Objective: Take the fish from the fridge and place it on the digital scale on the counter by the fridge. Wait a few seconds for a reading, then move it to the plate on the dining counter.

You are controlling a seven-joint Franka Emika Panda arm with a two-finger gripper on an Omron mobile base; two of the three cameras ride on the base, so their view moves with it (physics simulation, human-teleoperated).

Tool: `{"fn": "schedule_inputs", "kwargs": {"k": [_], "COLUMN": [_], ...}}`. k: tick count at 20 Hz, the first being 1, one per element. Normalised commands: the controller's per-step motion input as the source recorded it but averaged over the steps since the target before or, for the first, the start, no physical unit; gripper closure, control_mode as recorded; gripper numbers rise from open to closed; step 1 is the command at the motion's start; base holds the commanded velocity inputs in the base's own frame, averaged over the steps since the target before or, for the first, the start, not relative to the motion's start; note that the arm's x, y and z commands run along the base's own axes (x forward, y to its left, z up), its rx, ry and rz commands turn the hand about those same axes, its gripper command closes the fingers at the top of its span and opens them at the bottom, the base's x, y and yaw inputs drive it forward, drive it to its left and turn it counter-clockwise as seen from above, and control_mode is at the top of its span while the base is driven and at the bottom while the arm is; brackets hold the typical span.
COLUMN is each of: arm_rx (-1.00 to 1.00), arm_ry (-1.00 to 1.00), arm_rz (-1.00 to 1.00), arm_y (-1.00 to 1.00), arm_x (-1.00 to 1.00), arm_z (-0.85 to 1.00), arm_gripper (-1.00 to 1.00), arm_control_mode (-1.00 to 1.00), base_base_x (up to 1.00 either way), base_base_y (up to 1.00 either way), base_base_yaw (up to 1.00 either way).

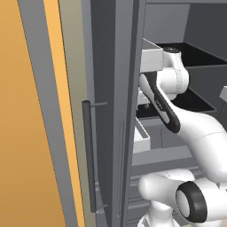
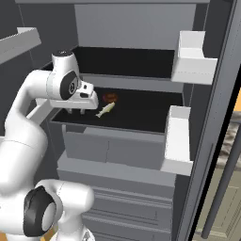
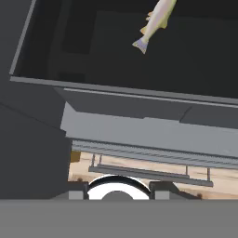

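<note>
The fridge (image 2: 141, 155) stands open, and the fish (image 2: 105, 109) lies on its dark middle shelf (image 2: 141, 113), head toward two o'clock and tail toward eight o'clock in the right base view. A small reddish-brown item (image 2: 110, 97), too small to identify, sits just behind the fish at twelve o'clock from it. The gripper (image 2: 77, 111) hangs over the shelf's front left corner, at nine o'clock from the fish, near it but apart from it, holding nothing. Its fingers show at the bottom of the hand view with a wide gap between them, so the pincer is wide open. In the hand view the fish (image 3: 155, 23) lies at one o'clock on the dark shelf floor. White door bins (image 2: 181, 141) line the open door at three o'clock.
</note>
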Motion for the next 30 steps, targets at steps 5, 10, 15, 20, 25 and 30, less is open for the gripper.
{"fn": "schedule_inputs", "kwargs": {"k": [5,10,15,20,25,30], "arm_rx": [0.00,0.07,0.15,0.03,-0.02,-0.08], "arm_ry": [-0.10,-0.06,-0.20,-0.27,-0.07,0.00], "arm_rz": [0.00,0.00,0.00,0.00,0.00,0.00], "arm_y": [0.00,-0.23,-0.15,0.00,0.00,0.01], "arm_x": [0.04,0.00,0.11,0.23,0.29,0.44], "arm_z": [-0.15,-0.30,-0.09,0.00,0.00,-0.09], "arm_gripper": [-1.00,-1.00,-1.00,-1.00,-1.00,-1.00], "arm_control_mode": [-1.00,-1.00,-1.00,-1.00,-1.00,-1.00], "base_base_x": [0.00,0.00,0.00,0.00,0.00,0.00], "base_base_y": [0.00,0.00,0.00,0.00,0.00,0.00], "base_base_yaw": [0.00,0.00,0.00,0.00,0.00,0.00]}}
